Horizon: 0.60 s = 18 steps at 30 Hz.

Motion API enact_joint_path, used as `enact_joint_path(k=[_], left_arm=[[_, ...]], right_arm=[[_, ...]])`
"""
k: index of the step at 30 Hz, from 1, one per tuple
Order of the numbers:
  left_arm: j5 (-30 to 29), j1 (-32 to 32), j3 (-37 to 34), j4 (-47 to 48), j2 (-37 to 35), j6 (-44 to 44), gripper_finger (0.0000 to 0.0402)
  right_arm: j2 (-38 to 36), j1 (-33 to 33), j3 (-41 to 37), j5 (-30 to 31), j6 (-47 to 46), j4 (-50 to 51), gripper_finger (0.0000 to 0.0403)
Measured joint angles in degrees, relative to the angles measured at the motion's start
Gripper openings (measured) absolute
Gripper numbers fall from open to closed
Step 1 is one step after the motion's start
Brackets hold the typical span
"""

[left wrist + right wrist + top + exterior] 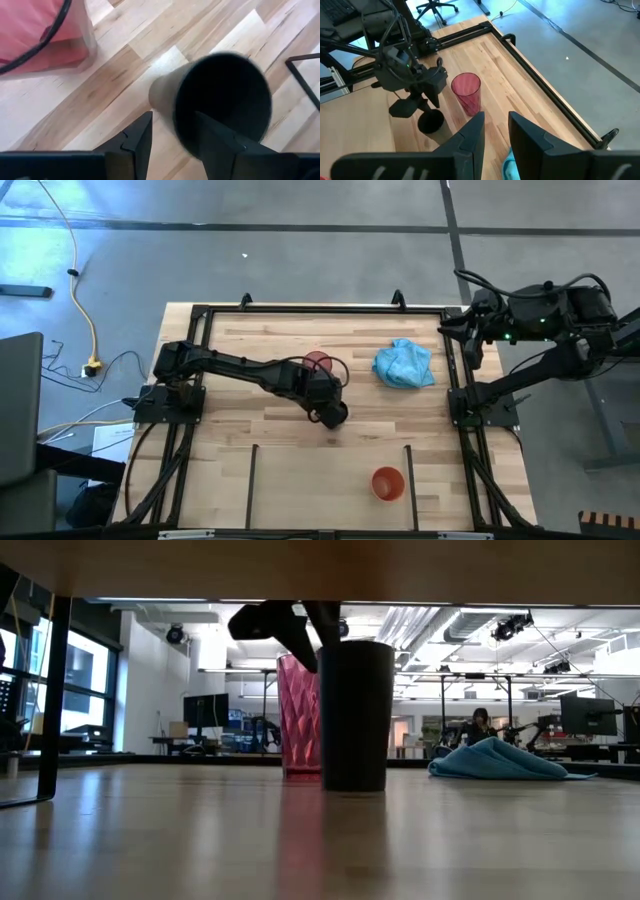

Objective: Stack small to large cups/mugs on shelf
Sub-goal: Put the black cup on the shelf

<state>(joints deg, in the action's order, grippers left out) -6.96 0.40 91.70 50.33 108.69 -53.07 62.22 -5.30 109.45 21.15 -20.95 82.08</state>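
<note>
left claw (335, 416) open astride black cup (355, 715) wall | red-pink cup (299, 716) just beside | blue cloth (404, 364) apart

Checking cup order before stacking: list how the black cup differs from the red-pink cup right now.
The black cup is opaque and dark; the red-pink cup is translucent. The left gripper has its fingers astride the black cup's rim, one inside and one outside, while the red-pink cup stands free just behind it. In the low view the black cup sits nearer the camera. Both stand upright on the table, handleless, off the shelf strip.
</note>
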Motion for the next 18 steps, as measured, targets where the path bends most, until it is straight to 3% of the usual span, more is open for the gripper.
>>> enact_joint_path(k=[10, 14, 18], left_arm=[[-0.11, 0.0, 0.0, -0.59, 0.0, 0.54, 0.0125], [-0.11, 0.0, 0.0, -0.57, 0.0, 0.54, 0.0088], [-0.13, -0.03, 0.0, -0.57, 0.0, 1.52, 0.0024]], right_arm=[[0.04, 0.0, 0.0, 0.02, 0.01, 0.0, 0.0078], [0.04, 0.02, -0.02, 0.04, 0.02, 0.0, 0.0078], [0.04, 0.02, 0.0, 0.04, 0.02, 0.02, 0.0078]])
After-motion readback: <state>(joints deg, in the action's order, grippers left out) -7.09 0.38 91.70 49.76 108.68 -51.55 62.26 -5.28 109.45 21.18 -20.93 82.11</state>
